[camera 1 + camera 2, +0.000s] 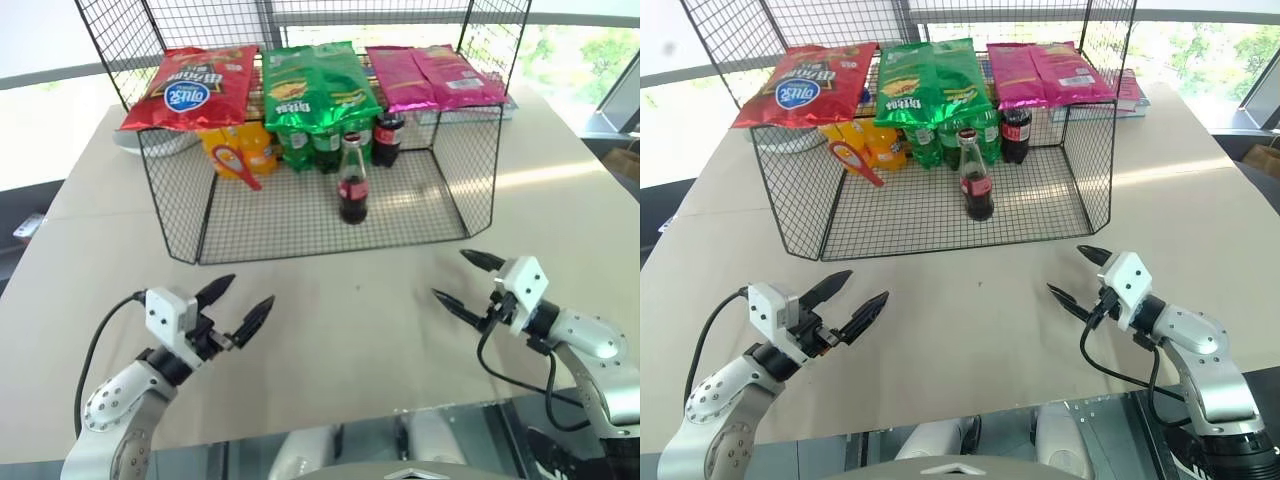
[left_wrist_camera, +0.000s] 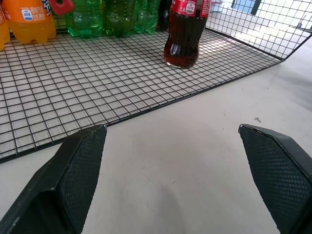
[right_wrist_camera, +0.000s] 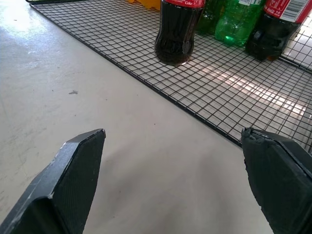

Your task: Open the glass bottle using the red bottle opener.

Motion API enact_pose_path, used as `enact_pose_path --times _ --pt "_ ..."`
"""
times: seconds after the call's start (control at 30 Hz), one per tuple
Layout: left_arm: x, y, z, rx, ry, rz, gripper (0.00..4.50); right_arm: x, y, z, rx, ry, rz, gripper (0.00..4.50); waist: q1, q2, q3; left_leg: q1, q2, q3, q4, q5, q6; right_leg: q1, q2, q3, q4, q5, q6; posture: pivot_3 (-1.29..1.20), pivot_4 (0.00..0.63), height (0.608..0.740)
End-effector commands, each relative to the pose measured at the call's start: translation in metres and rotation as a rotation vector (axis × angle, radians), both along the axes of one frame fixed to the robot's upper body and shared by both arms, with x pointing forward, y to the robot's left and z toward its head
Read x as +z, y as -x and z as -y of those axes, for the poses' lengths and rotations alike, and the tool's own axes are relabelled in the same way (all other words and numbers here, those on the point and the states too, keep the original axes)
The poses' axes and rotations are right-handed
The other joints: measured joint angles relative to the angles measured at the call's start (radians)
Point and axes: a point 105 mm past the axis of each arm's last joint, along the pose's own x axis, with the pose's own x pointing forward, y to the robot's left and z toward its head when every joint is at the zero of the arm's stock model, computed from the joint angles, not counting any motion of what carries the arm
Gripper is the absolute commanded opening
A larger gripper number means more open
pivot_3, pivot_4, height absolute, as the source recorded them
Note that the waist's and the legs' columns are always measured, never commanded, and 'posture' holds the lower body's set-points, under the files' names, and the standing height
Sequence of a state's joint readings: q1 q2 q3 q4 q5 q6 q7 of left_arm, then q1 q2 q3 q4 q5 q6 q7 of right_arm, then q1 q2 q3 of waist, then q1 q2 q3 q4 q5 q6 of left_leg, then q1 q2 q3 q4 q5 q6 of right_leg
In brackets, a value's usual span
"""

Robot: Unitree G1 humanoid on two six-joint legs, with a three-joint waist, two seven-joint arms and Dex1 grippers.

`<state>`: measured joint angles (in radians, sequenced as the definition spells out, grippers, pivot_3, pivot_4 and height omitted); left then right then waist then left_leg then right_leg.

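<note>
I had both arms held low over the near part of the table (image 1: 330, 320), neither touching anything. The left gripper (image 1: 243, 300) sat toward the near left corner with its fingers (image 2: 78, 170) spread wide apart and nothing between them. The right gripper (image 1: 467, 280) sat toward the near right side, its fingers (image 3: 73, 170) spread just as wide and likewise empty. Each was angled inward toward the middle of the table.

Farther back, a black wire rack (image 1: 300, 225) stood across the middle of the table, its open side facing me. The glass bottle (image 1: 352, 180) stood upright on the rack's wire floor, close to that open front edge and about midway across, well apart from both grippers. I could not tell from the pictures whether its cap was on.

The red bottle opener (image 1: 238, 165) was in the rack's back left part, leaning tilted against the orange bottles (image 1: 240, 145), loop head uppermost. Behind the glass bottle stood green bottles (image 1: 310, 148) and a dark red-capped plastic bottle (image 1: 387, 138). On the rack's top shelf lay a red snack bag (image 1: 190, 85), a green snack bag (image 1: 315, 85) and a pink snack bag (image 1: 430, 75).
</note>
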<state>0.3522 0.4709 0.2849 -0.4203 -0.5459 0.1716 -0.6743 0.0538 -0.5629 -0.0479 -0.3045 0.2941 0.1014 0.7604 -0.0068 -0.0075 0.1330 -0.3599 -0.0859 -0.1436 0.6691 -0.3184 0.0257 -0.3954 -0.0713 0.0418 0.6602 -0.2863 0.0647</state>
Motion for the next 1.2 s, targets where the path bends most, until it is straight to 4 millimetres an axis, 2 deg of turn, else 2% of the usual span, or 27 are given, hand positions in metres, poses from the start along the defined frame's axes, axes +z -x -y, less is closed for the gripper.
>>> enact_pose_path --times 0.03,0.13,0.4,0.53,0.67,0.87,1.17,1.2 --pt "0.022 -0.010 -0.005 0.057 0.030 0.090 4.48 0.019 0.004 -0.008 0.048 -0.042 0.081 4.48 0.000 0.000 0.000 0.000 0.000 0.000 0.000 0.000 0.000 0.000 0.000 0.000 0.000 0.000 0.000 0.00 0.150 0.740" --pt "0.040 -0.025 -0.012 0.137 0.083 0.163 4.48 0.030 0.008 -0.021 0.120 -0.100 0.135 4.48 0.007 -0.001 0.000 0.000 0.000 -0.001 0.001 0.000 0.000 0.000 0.000 -0.001 0.001 0.000 0.000 0.00 0.150 0.740" --pt "0.057 -0.047 -0.017 0.194 0.188 0.118 4.48 0.088 0.042 -0.062 0.380 -0.257 0.293 4.48 -0.004 -0.001 0.000 0.000 0.000 0.000 0.001 0.000 0.000 0.000 0.000 -0.001 0.000 0.000 0.000 0.00 0.150 0.740" --pt "0.063 -0.061 -0.015 0.222 0.187 0.096 4.48 0.107 0.053 -0.073 0.446 -0.296 0.318 4.48 0.001 -0.002 -0.001 0.000 0.000 -0.001 0.001 0.000 0.000 0.000 0.000 -0.001 0.001 0.000 0.000 0.00 0.150 0.740" --pt "0.069 -0.076 -0.018 0.259 0.191 0.098 4.48 0.114 0.056 -0.076 0.463 -0.325 0.327 4.48 0.001 -0.002 -0.001 0.000 0.000 -0.001 0.001 0.000 0.000 -0.001 0.000 -0.002 0.001 0.000 0.000 0.00 0.150 0.740" --pt "0.077 -0.105 -0.041 0.403 0.206 0.109 4.48 0.115 0.056 -0.077 0.464 -0.322 0.336 4.48 0.000 -0.002 -0.001 0.000 -0.001 -0.001 0.001 0.000 0.000 -0.001 0.000 -0.004 0.001 0.000 0.000 0.00 0.150 0.740" --pt "0.082 -0.134 -0.029 0.407 0.211 0.148 4.48 0.110 0.055 -0.076 0.433 -0.303 0.340 4.48 -0.002 -0.002 -0.001 -0.001 -0.001 -0.001 0.002 0.000 0.000 -0.001 0.000 -0.004 0.001 0.000 0.000 0.00 0.150 0.740" --pt "0.084 -0.136 -0.028 0.403 0.204 0.162 4.25 0.108 0.056 -0.076 0.429 -0.300 0.338 4.50 -0.004 -0.003 -0.001 -0.001 -0.001 -0.001 0.002 0.000 0.000 -0.001 0.000 -0.004 0.001 0.000 0.000 0.00 0.150 0.740"
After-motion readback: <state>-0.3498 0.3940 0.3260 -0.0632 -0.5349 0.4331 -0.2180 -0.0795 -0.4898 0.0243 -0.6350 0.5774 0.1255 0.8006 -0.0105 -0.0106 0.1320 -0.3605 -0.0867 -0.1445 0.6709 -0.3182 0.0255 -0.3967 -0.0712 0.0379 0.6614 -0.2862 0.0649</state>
